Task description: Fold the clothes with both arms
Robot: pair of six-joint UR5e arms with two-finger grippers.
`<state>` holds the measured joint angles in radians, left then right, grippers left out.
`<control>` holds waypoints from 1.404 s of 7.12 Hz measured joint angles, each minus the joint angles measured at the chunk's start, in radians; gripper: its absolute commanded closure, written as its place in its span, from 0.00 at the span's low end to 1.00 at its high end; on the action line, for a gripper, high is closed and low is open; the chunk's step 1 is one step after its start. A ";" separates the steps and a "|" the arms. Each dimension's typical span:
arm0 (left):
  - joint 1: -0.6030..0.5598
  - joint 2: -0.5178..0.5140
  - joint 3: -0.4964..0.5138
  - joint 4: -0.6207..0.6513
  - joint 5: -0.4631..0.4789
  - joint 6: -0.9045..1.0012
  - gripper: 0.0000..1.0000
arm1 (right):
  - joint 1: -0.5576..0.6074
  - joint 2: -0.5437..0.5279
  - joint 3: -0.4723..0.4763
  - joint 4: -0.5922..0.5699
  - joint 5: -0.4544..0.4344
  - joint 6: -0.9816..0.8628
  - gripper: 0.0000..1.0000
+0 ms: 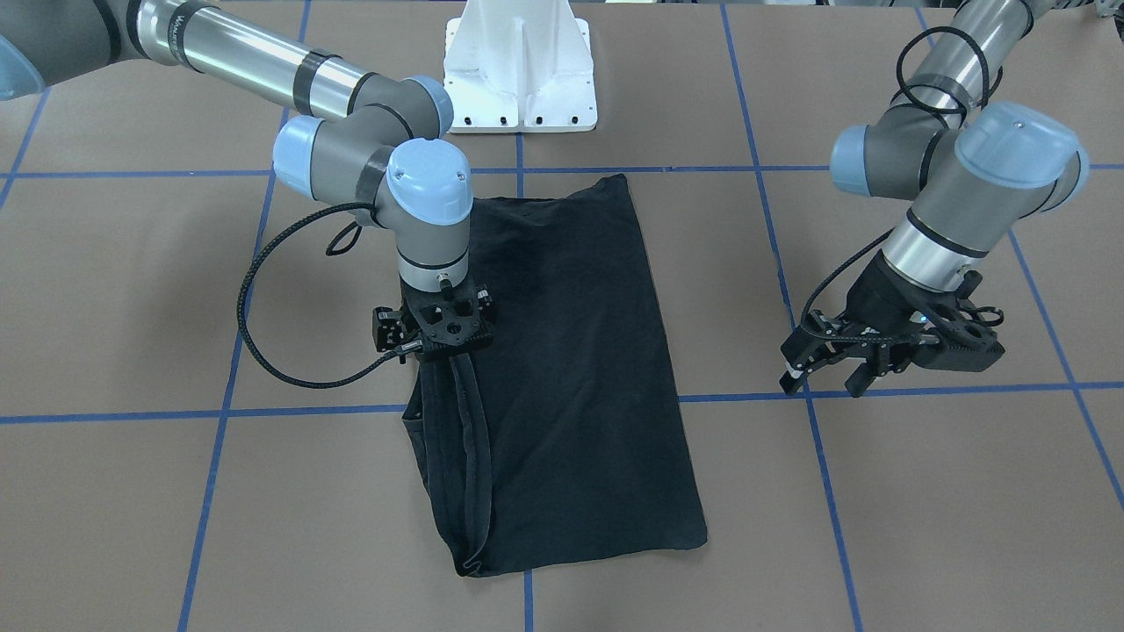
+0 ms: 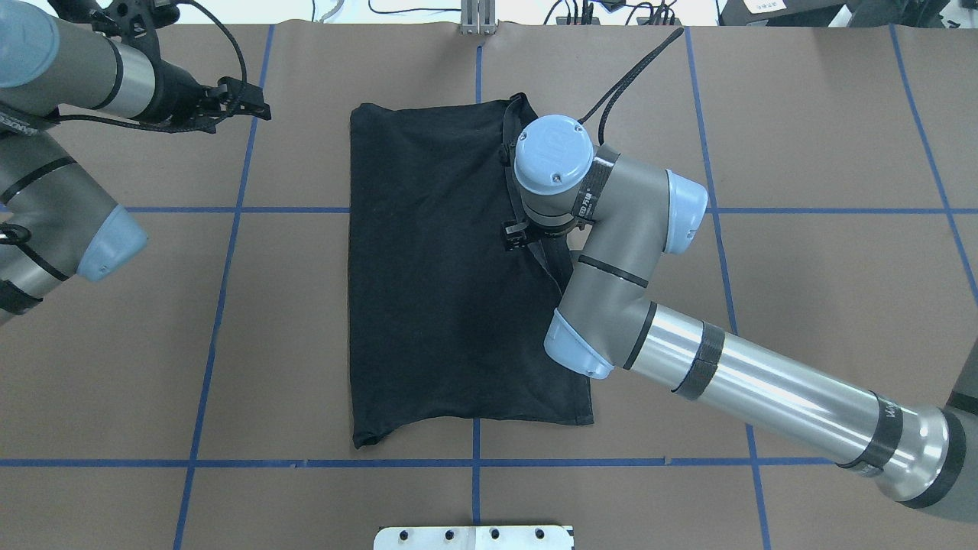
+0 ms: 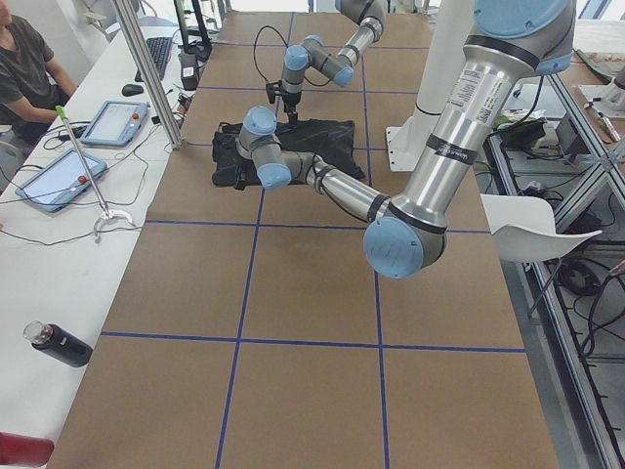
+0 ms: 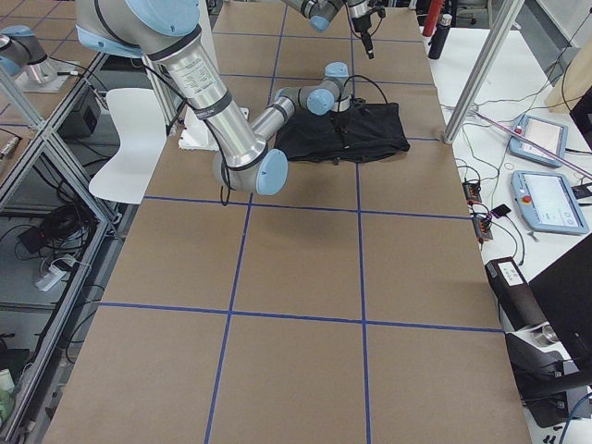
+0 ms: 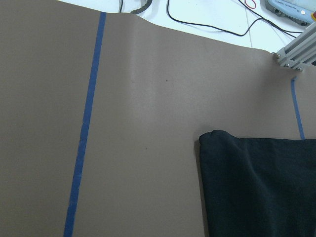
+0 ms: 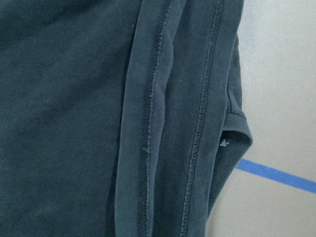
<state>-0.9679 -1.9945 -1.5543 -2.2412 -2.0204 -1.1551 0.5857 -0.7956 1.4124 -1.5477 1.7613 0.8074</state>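
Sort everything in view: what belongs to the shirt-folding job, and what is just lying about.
Job in hand:
black T-shirt, lying partly folded
right claw, down at the shirt's hemmed edge
left claw, open, off to the side of the shirt

Lying about:
white pedestal base
teach pendants
dark bottle
white chair

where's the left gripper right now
The left gripper hovers at the overhead view's upper left, over the table beside a blue tape line, clear of the black T-shirt.

Overhead, front views face oppositely; all views share T-shirt.
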 measured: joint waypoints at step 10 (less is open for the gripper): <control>0.001 -0.001 -0.003 0.000 -0.001 -0.002 0.00 | 0.020 -0.025 -0.028 0.000 0.013 -0.014 0.00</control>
<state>-0.9667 -1.9952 -1.5569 -2.2412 -2.0211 -1.1570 0.6060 -0.8206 1.3844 -1.5477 1.7746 0.7933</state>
